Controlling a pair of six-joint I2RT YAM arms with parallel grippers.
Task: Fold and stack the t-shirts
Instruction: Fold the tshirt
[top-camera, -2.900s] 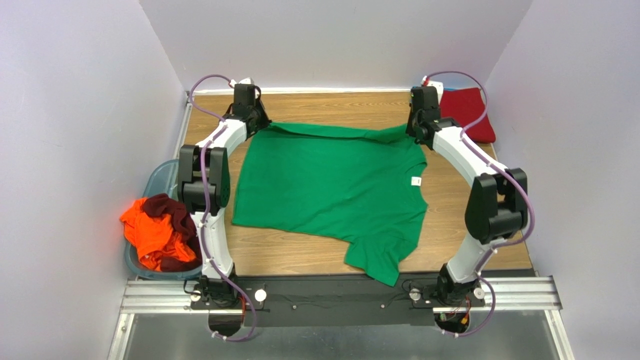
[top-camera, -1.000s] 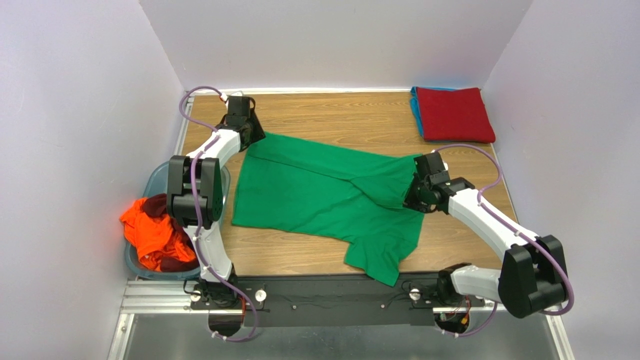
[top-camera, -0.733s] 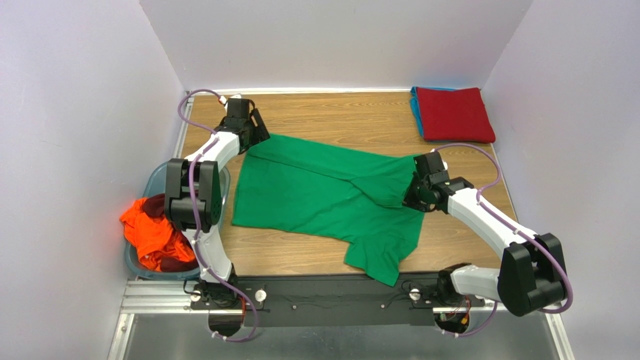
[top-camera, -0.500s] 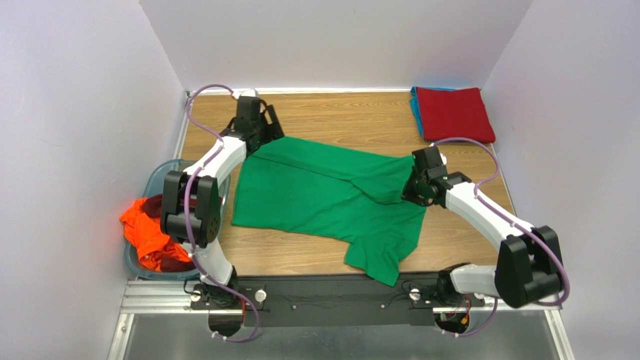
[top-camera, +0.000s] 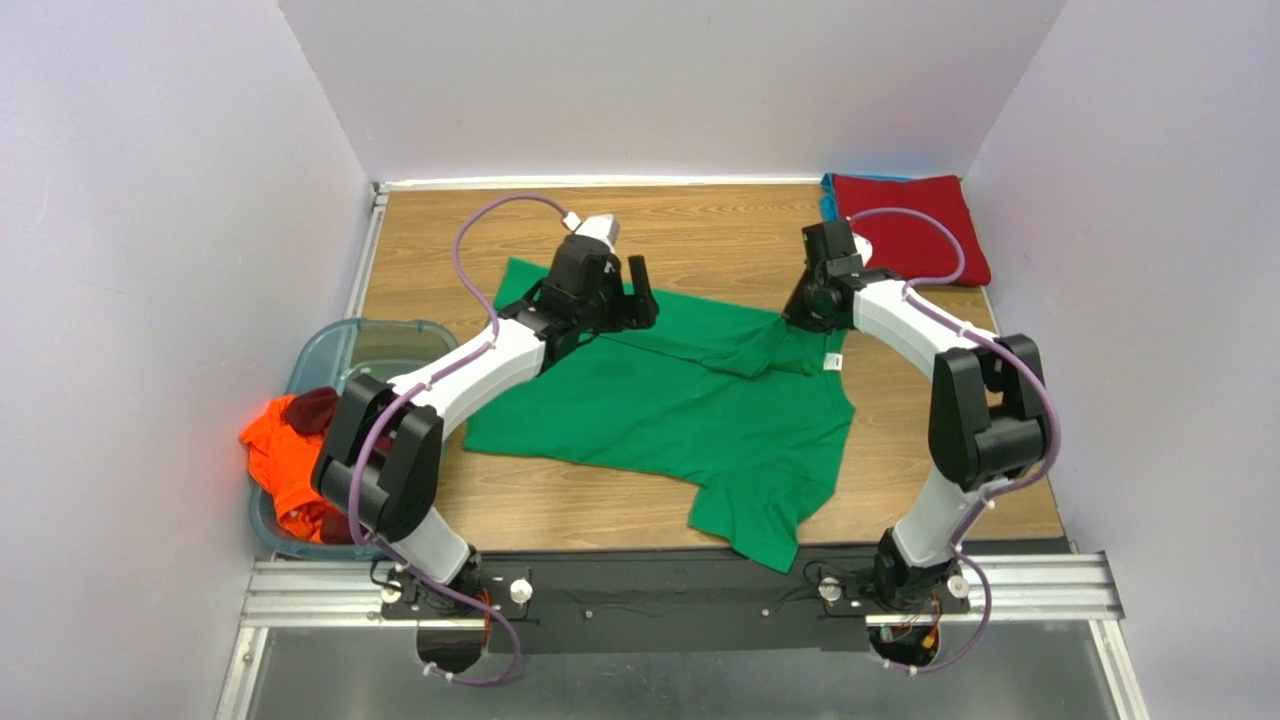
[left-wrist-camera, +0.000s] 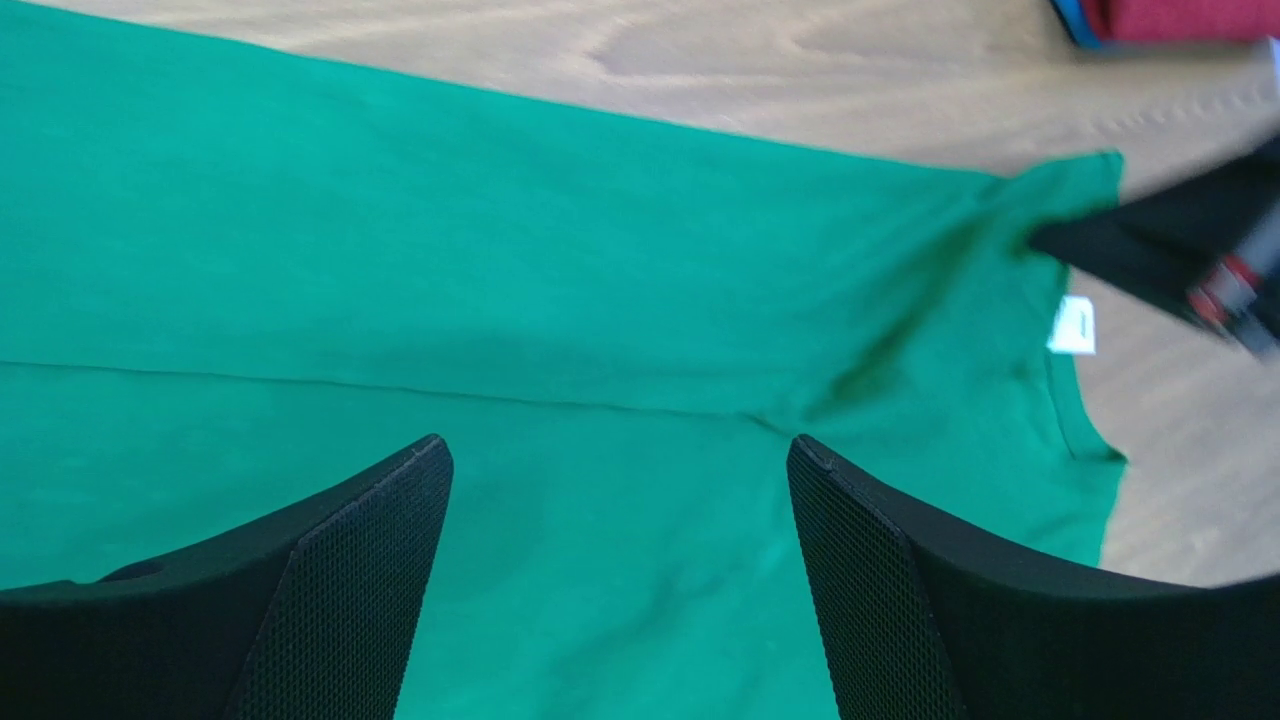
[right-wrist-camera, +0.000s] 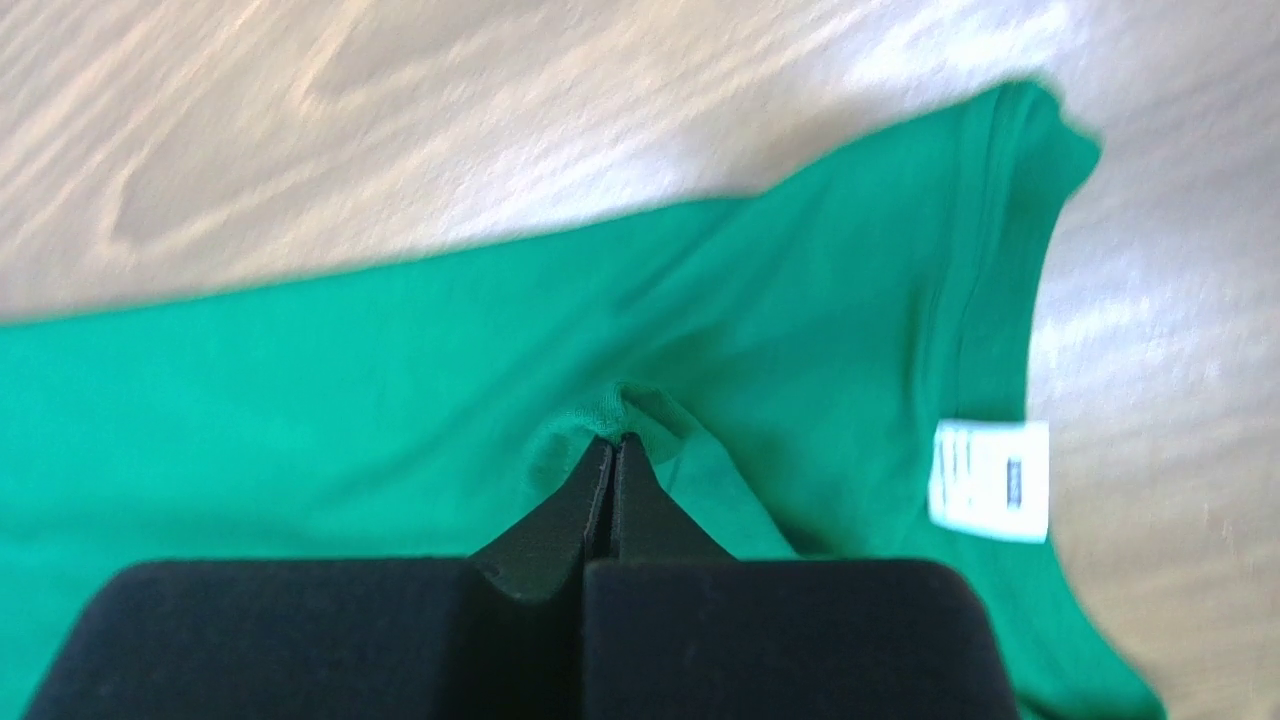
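The green t-shirt (top-camera: 661, 398) lies spread across the middle of the wooden counter (top-camera: 706, 225). Its far portion is folded over toward the near side, leaving a long crease across the cloth. One sleeve (top-camera: 751, 525) reaches the near edge of the counter.

The right hand (right-wrist-camera: 613, 443) is clenched on the shirt, its two fingers pressed together on a small pucker of green cloth. This pinch is at the shirt's far right part, just beside the collar and the white neck tag (right-wrist-camera: 989, 477).

The left hand (left-wrist-camera: 616, 450) is over the far left part of the shirt. It is released, with its fingers spread wide and nothing between them, only flat green cloth below. Whether the fingertips touch the cloth cannot be told.

In the far right corner of the counter a folded red t-shirt (top-camera: 917, 225) lies on a teal-blue t-shirt (top-camera: 827, 189), of which only a thin edge shows. At the left edge a translucent plastic tub (top-camera: 376, 348) holds a crumpled orange t-shirt (top-camera: 293, 465) and a dark maroon t-shirt (top-camera: 316, 408).
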